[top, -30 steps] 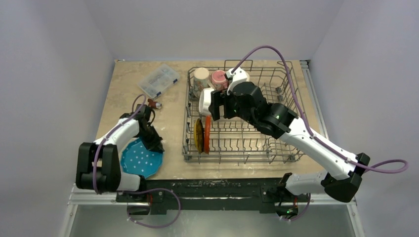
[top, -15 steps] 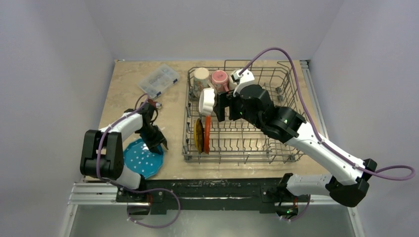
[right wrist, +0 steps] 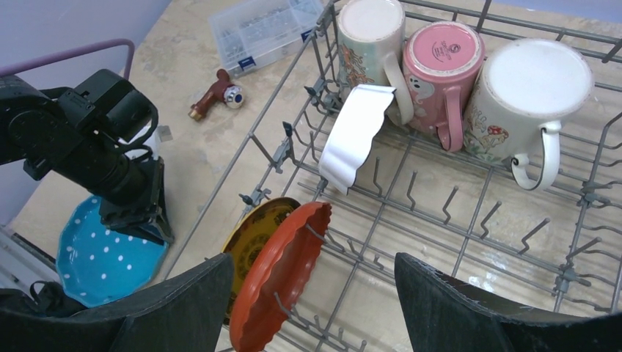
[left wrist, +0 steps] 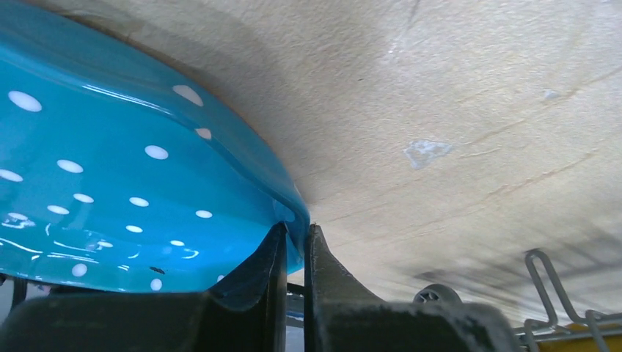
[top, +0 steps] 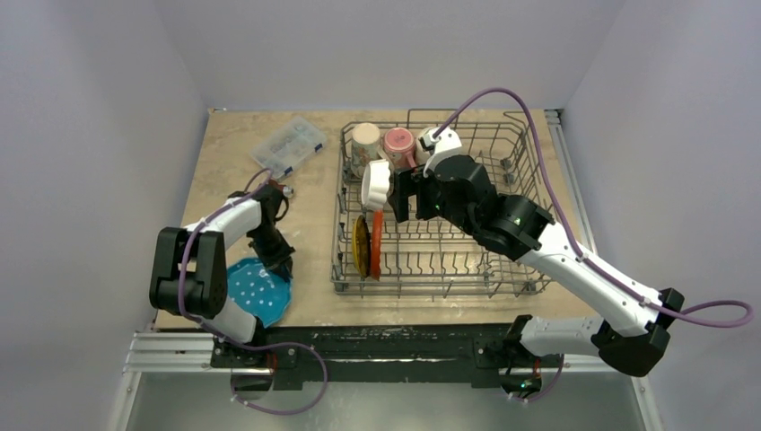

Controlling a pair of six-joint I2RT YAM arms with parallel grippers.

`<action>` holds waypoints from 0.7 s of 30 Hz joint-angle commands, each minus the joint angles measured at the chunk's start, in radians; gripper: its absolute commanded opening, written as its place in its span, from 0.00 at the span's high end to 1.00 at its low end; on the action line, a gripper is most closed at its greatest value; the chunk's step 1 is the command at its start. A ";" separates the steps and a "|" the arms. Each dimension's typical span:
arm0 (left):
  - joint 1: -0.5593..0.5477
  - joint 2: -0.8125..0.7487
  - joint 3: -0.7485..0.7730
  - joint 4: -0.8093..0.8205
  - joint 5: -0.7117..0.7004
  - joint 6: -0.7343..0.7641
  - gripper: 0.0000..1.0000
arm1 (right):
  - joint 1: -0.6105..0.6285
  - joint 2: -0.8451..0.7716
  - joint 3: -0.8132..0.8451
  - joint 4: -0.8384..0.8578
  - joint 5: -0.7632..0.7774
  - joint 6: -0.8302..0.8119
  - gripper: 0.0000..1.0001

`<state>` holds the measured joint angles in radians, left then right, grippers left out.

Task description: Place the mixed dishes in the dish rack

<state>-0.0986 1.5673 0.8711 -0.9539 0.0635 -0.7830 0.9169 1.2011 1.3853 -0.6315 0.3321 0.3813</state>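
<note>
The blue plate (top: 256, 292) lies at the near-left corner of the worktop (top: 314, 233), well apart from the dish rack (top: 449, 269).

**Handling.** Judged from its glossy, reflective surface, the plate is rigid, glazed, slippery and liable to chip. It is probably moderately heavy for a pinch on one edge. The only practical hold is on the thin rim, with one finger above and one below. A shallow pinch could let the plate swing or slip, so the hold should be set deep over the rim.

**Grippers.** The left gripper (left wrist: 295, 235) is pressed together on the plate's rim at the edge facing the rack. The right gripper (right wrist: 315, 308) is spread wide and holds nothing. It hangs over the left part of the rack.

**View differences.**
- Left wrist: shows the rim seated between the fingers. The overhead view hides this contact under the arm. Whether the plate has left the worktop cannot be told.
- Right wrist: shows the rack contents.
  - The mugs (right wrist: 440, 73) are at the far-left corner.
  - The white bowl (right wrist: 356, 136) is just beside them.
  - The orange plate (right wrist: 279, 279) and the yellow plate (right wrist: 249, 242) stand upright side by side along the left wall.
- Overhead: shows both arms and the free tines to the right of the standing plates.
</note>
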 commanded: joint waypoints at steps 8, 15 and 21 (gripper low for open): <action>0.002 -0.187 0.042 -0.032 -0.057 -0.014 1.00 | -0.001 -0.039 -0.013 0.014 0.035 -0.008 0.19; 0.002 -0.482 0.100 -0.124 -0.113 -0.115 1.00 | -0.001 -0.004 0.013 0.027 -0.001 0.000 0.19; 0.002 -0.649 0.155 -0.149 -0.154 -0.184 1.00 | -0.001 0.026 0.038 0.021 -0.026 0.006 0.20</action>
<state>-0.0986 0.9993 0.9546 -1.0969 -0.0441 -0.9005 0.9169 1.2133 1.3785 -0.6285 0.3237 0.3813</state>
